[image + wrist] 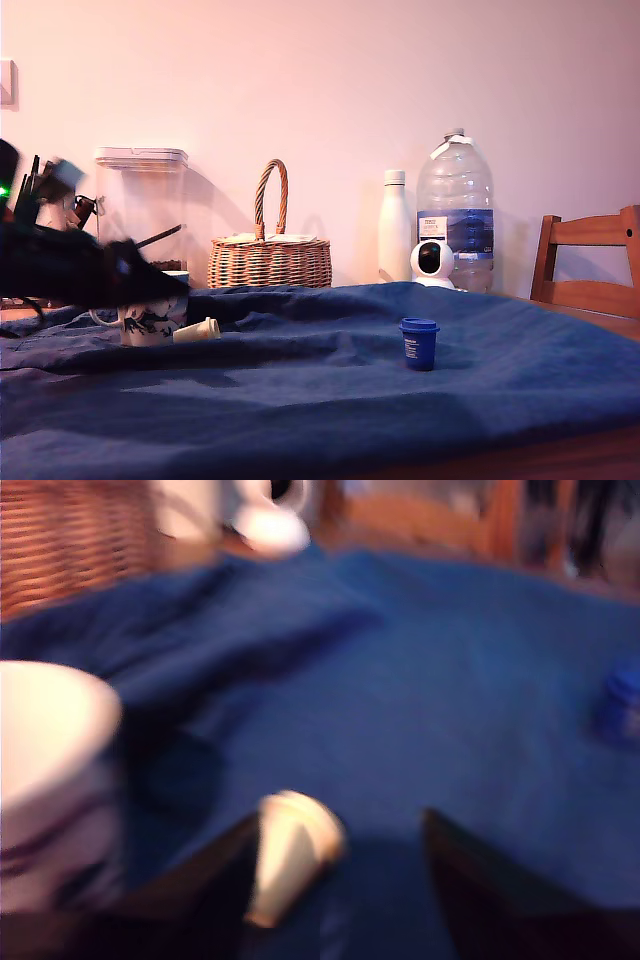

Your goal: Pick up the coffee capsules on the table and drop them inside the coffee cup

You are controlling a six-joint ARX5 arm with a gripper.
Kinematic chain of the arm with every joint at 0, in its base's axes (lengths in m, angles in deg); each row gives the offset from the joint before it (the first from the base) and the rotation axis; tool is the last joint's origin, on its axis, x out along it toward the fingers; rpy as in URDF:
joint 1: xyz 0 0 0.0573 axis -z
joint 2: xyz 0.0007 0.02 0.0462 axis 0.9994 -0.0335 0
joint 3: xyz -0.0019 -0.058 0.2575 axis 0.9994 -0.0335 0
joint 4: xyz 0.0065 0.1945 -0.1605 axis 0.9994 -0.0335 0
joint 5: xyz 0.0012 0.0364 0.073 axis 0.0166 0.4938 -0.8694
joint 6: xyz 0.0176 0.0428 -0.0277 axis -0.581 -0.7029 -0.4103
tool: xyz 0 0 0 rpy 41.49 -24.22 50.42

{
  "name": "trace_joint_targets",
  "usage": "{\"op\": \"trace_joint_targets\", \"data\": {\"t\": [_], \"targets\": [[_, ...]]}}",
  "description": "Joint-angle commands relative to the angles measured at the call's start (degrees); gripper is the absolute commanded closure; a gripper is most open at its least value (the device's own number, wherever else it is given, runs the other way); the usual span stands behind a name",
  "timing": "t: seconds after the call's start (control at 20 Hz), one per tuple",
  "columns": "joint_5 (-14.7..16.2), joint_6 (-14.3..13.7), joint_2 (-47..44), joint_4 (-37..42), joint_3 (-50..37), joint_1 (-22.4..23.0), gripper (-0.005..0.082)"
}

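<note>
Here the gripper (335, 900) hung low over the table (330, 400) at the exterior view's left, its dark fingers (500, 900) spread apart with nothing between them. The cream capsule (290, 855) lay on its side on the blue cloth, just beside the inner edge of one finger; the blur made it impossible to tell whether they touched. In the exterior view that capsule (197, 330) lay just to the right of the coffee cup (150, 322), which stood upright on the cloth, partly hidden behind the smeared dark arm (70, 270). The dark blue capsule (419, 342) stood upright well to the right, alone on the cloth and nearer the camera. Along the far wall stood a clear canister (141, 205), a wicker basket (270, 255), a white bottle (395, 225), a large water bottle (456, 210) and a small white camera (433, 262). A wooden chair (590, 260) stood at the far right.
</note>
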Motion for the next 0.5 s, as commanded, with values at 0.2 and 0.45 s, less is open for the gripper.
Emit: {"op": "trace_joint_targets", "data": {"t": [0.2,0.45], "targets": [[-4.48,-6.10,0.48,-2.23,1.64,1.90,0.0245],[-5.25,-8.90,0.46,-6.01,3.48,1.44,0.0245]]}}
